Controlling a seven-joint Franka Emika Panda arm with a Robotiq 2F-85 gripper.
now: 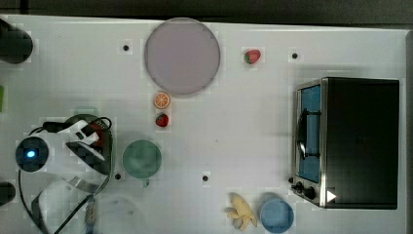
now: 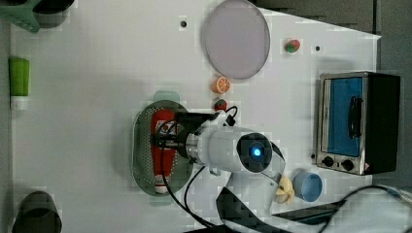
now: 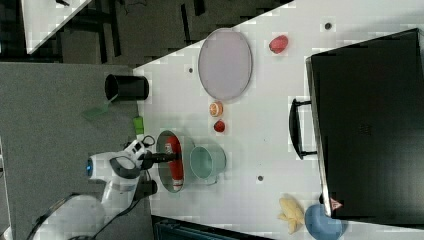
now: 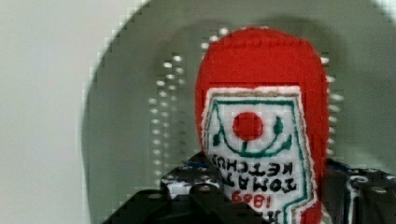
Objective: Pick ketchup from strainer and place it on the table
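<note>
The ketchup (image 2: 164,148) lies lengthwise inside the strainer (image 2: 142,145), red body and white label up, and the wrist view gives a close look at that label with its red dot and green trim (image 4: 261,140) against the perforated green wall (image 4: 154,116). The gripper (image 2: 167,141) is down in the strainer with its jaws on either side of the bottle's middle, clamped on it (the dark fingers (image 4: 196,186) sit against the label's flank in the wrist view). From the right view the black fingers reach across into the strainer (image 3: 169,162) and meet the ketchup (image 3: 175,160) there. Taking the strainer as the landmark: the green cup (image 1: 141,158) stands just beside it, on the top view's right of it, on the table (image 1: 234,126). A little beyond the cup, a small strawberry (image 1: 162,120) and an orange slice (image 1: 162,100) sit close together, and past those is the round grey plate (image 1: 182,56). A second strawberry (image 1: 252,56) lies farther out still, beyond the plate. Well apart from the strainer, at the table's far end, stands the toaster oven (image 1: 348,141), with a blue bowl (image 1: 276,215) and a banana (image 1: 242,210) near its front corner.
</note>
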